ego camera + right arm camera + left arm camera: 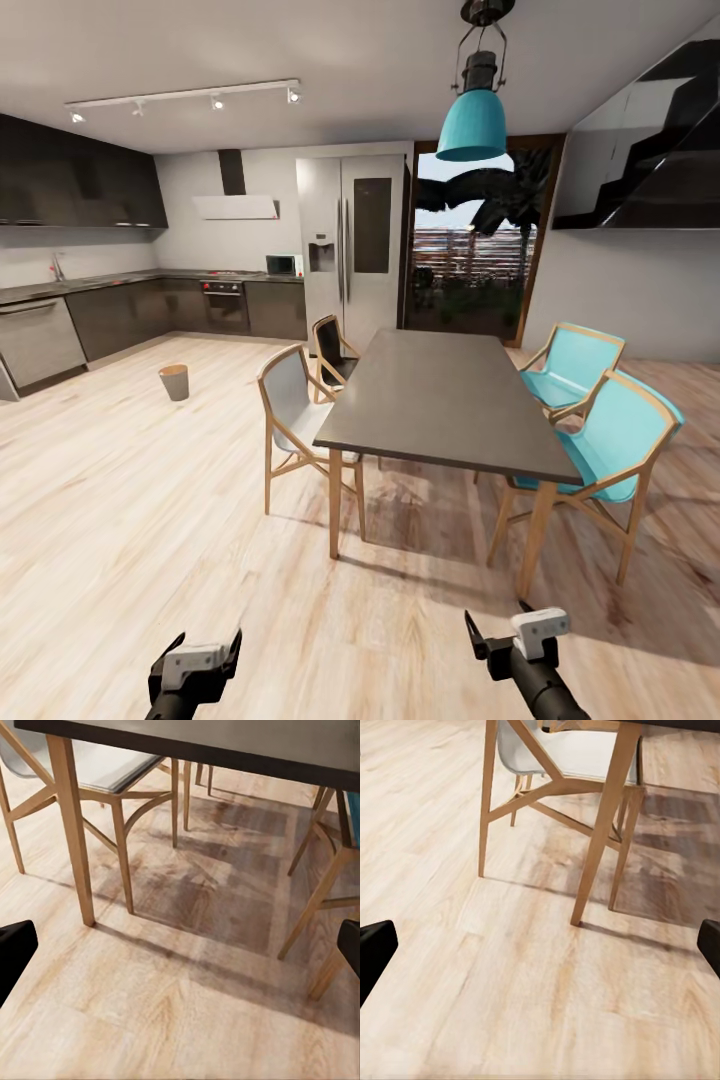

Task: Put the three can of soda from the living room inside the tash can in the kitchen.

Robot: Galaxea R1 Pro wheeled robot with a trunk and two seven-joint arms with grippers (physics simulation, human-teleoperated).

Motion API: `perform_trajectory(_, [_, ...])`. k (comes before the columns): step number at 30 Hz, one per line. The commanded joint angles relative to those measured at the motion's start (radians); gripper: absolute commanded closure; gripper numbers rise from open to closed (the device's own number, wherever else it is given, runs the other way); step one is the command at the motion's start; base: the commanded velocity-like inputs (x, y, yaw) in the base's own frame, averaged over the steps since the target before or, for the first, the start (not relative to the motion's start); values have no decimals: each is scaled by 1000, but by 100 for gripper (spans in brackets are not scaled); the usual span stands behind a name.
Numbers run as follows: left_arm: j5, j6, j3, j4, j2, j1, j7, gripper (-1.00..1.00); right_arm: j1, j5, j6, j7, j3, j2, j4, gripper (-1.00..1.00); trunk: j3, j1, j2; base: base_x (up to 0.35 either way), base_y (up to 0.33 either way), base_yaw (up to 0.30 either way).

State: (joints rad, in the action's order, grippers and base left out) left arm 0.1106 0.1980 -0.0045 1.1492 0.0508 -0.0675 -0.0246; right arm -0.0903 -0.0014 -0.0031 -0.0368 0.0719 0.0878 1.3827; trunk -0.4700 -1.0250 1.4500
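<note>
So both claws are hanging low over the wood floor [150, 520], nothing in either one. Left gripper [196, 655] has its fingers spread wide, and the right gripper [515, 630] is spread open too. The tash can [174, 382] is standing upright on the kitchen floor off to the left, well apart from the dark dining table [440, 400] and its grey chair [295, 420], near the dark cabinets [120, 315]

Your left gripper [196, 665] hangs low, fingers spread wide and empty; your right gripper [515, 637] sits beside it, slightly higher, jaws likewise parted, holding nothing.
</note>
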Motion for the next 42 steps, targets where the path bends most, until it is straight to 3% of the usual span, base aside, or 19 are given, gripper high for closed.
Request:
perform_trajectory(1, [0, 0, 0, -2, 0, 0, 0, -100, 0, 0, 0, 0, -3, 0, -1, -100, 0, 0, 0, 142, 0, 0])
perform_trajectory(16, [-1, 0, 0, -8, 0, 0, 0, -100, 0, 0, 0, 1, -8, 0, -3, -100, 0, 0, 0, 206, 0, 19])
perform_trajectory(42, [-1, 0, 1, -8, 0, 0, -4, -100, 1, -2, 0, 2, -9, 0, -20, -100, 0, 0, 0, 217, 56, 212])
